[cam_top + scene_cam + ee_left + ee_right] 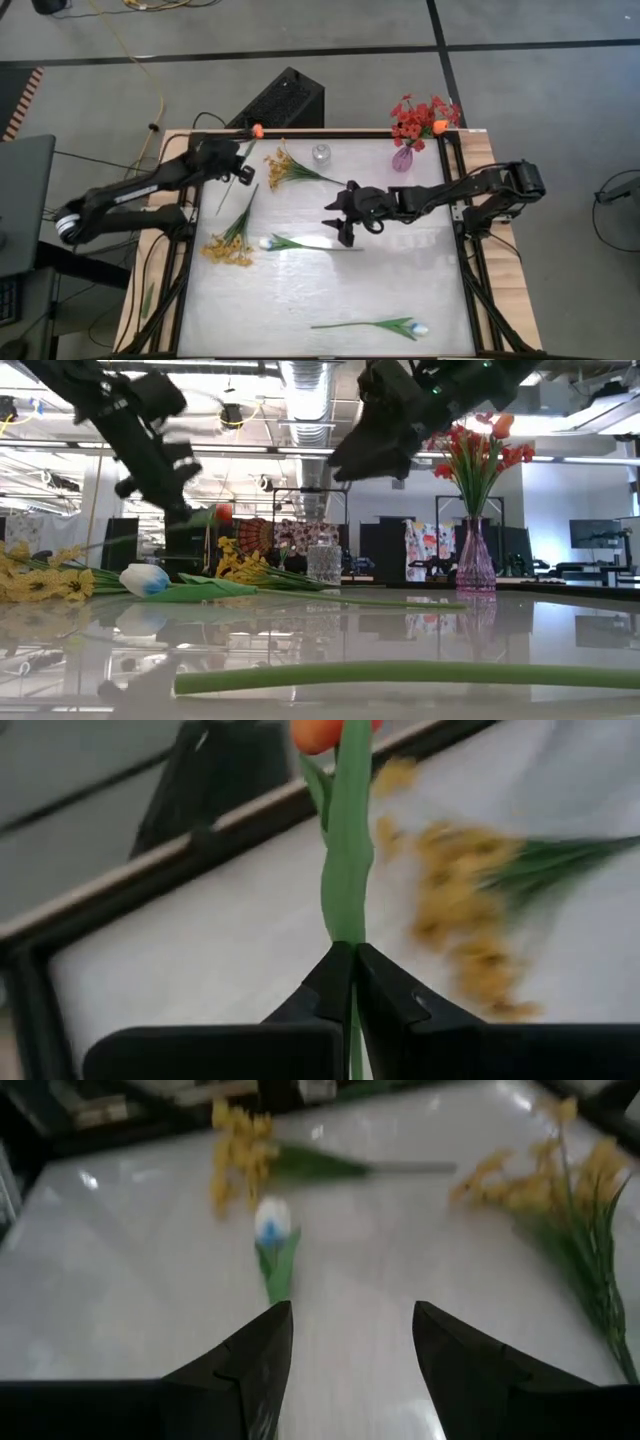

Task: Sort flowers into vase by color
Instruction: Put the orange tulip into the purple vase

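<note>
My left gripper point(238, 163) is at the table's far left corner, shut on an orange tulip point(258, 130) whose bud point(320, 732) points past the far edge. My right gripper point(338, 215) hovers open at mid-table, above the stem end of a white tulip point(268, 243) that lies flat; in the right wrist view its bud point(270, 1223) sits beyond the open gripper point(352, 1342). A second white tulip point(414, 327) lies near the front edge. Two yellow sprays point(285, 170) point(230, 243) lie on the table. A purple vase point(402, 158) holds red flowers and one orange tulip point(438, 127). My left gripper pinches the orange tulip's green stem point(347, 925) between its two fingers, a short way below the bud. The stem runs along the fingers and out past their tips. The bud end point(223, 512) is held up off the table; the stem's lower end sticks out past the gripper toward the front left.
A small clear glass vase point(321, 154) stands near the far edge, between the yellow spray and the purple vase. A dark frame point(300, 133) borders the table. The long stem point(400, 673) of the near white tulip lies across the front.
</note>
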You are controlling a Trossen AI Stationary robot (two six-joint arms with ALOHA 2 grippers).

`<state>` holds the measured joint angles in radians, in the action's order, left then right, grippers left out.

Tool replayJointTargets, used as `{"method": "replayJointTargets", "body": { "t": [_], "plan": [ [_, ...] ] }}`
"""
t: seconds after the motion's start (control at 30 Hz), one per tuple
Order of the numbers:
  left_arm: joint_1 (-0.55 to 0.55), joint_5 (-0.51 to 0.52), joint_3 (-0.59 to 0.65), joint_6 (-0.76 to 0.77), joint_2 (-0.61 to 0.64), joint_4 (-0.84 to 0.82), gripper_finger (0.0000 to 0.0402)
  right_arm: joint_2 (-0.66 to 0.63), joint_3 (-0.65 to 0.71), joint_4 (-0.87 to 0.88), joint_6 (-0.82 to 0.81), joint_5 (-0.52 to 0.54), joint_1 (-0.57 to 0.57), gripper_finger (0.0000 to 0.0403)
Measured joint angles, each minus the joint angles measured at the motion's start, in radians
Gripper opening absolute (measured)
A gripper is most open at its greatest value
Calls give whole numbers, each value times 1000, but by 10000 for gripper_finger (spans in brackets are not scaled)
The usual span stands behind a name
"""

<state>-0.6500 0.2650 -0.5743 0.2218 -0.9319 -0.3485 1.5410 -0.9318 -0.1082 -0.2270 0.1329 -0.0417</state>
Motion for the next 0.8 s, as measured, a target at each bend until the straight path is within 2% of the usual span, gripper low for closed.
{"method": "replayJointTargets", "body": {
  "t": [0.07,0.2,0.3,0.4,0.5,0.57,0.67,0.8],
  "plan": [
    [48,-30,2,0,64,8,0,2,0,-61,-1,0,15,234],
    [154,-186,4,-4,156,100,0,3,0,-174,-12,9,46,234],
    [249,-295,28,-22,193,239,0,3,0,-216,-34,25,71,234],
    [337,-363,70,-33,208,414,0,4,0,-217,-50,26,90,234],
    [415,-374,115,-34,204,607,0,4,0,-225,-38,23,98,234],
    [462,-374,150,-21,177,758,0,4,0,-243,-18,-31,97,234],
    [521,-375,195,5,118,966,0,16,0,-324,4,-126,85,234],
    [578,-373,208,35,6,1167,0,86,-5,-473,77,-132,48,234]
  ]
}}
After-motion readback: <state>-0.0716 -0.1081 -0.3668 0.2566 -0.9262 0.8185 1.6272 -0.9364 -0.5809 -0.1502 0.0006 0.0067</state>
